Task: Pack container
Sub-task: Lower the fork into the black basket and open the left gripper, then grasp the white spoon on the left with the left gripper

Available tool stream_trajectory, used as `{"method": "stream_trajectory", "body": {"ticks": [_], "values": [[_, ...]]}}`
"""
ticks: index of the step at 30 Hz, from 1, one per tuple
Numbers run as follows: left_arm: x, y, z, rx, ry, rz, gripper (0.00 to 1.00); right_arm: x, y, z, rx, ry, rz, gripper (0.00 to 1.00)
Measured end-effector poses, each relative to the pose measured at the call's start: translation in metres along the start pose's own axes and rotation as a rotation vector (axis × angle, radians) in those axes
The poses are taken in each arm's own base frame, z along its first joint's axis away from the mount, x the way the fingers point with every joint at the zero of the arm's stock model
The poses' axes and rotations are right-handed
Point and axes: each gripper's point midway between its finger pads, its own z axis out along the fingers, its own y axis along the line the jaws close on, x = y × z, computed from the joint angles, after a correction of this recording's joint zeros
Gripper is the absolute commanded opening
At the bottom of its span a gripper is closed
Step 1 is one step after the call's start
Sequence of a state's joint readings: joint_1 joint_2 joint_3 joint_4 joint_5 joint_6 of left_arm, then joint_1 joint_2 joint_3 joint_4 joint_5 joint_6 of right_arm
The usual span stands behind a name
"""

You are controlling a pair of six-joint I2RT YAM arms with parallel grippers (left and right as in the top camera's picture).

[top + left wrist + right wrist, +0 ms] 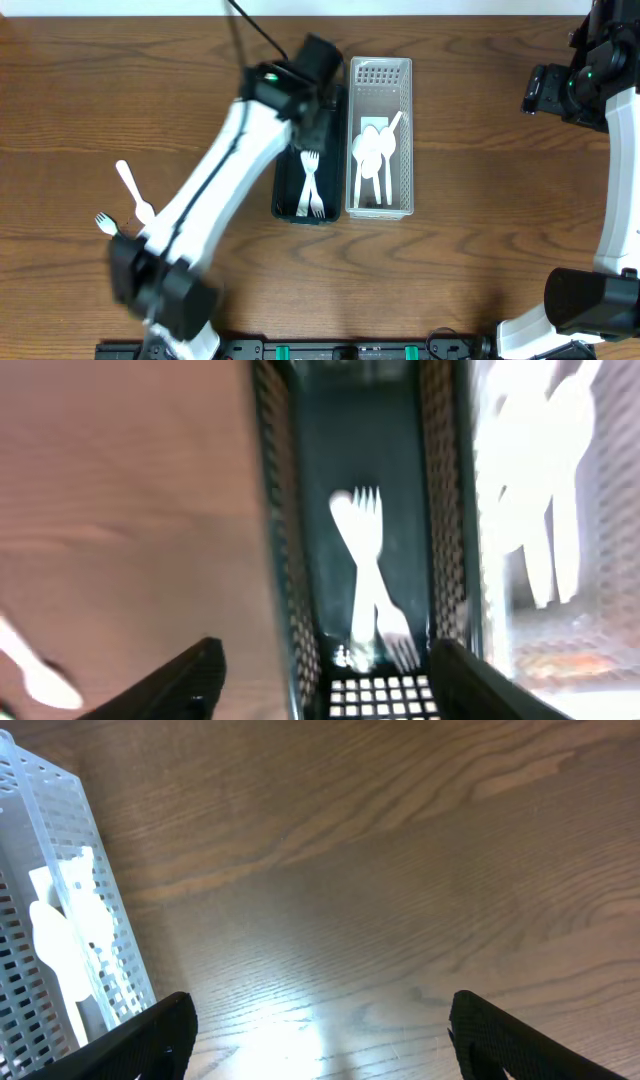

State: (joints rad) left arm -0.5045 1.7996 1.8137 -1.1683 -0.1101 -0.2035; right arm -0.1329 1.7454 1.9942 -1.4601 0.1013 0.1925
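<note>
A black mesh container [284,206] holds two white forks [310,185]; they also show in the left wrist view [368,560]. Beside it a white mesh container [379,75] holds several white spoons [372,150]. My left gripper [325,680] is open and empty, above the far end of the black container [440,480]. A white spoon [130,185] and a white fork [106,224] lie loose on the table at the left. My right gripper [320,1030] is open and empty over bare wood, right of the white container [60,910].
The left arm [210,190] stretches diagonally from the front left across the table. The right arm [590,80] stands at the far right edge. A loose white utensil [30,665] shows at the left wrist view's lower left.
</note>
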Motion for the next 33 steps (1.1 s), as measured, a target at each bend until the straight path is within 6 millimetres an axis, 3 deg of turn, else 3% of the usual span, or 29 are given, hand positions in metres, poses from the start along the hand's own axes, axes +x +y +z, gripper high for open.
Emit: {"method": "stream_trajectory", "body": {"ticks": [3, 6, 8, 9, 11, 16, 20, 24, 28, 33], "values": [[-0.016, 0.028, -0.06, -0.029, -0.166, -0.054, 0.79, 0.0, 0.0, 0.0, 0.0, 0.0, 0.0, 0.84], [-0.006, 0.08, -0.1, -0.097, -0.223, -0.16, 0.8, 0.0, 0.0, 0.0, 0.0, -0.001, 0.0, 0.86], [0.011, 0.122, -0.111, -0.162, -0.201, -0.263, 0.81, -0.001, 0.0, 0.0, 0.0, -0.003, 0.0, 0.86], [0.022, 0.15, -0.113, -0.208, -0.175, -0.339, 0.81, -0.001, 0.0, 0.0, 0.0, -0.004, 0.0, 0.86], [0.036, 0.184, -0.11, -0.268, -0.135, -0.451, 0.82, -0.001, 0.0, 0.0, -0.001, -0.006, 0.001, 0.86], [0.074, 0.258, -0.075, -0.374, -0.034, -0.7, 0.83, -0.002, 0.0, 0.0, -0.001, -0.008, 0.001, 0.87], [0.103, 0.296, -0.023, -0.365, -0.004, -0.858, 0.83, -0.002, 0.0, 0.0, -0.001, -0.009, 0.001, 0.87], [0.141, 0.307, 0.033, -0.313, 0.066, -0.952, 0.85, -0.002, 0.0, 0.0, -0.001, -0.009, 0.001, 0.88], [0.177, 0.3, 0.079, -0.275, 0.159, -0.993, 0.85, -0.002, 0.0, 0.0, -0.001, -0.009, 0.001, 0.9], [0.194, 0.291, 0.113, -0.246, 0.227, -1.002, 0.85, -0.002, 0.0, 0.0, -0.001, -0.009, 0.001, 0.92]]}}
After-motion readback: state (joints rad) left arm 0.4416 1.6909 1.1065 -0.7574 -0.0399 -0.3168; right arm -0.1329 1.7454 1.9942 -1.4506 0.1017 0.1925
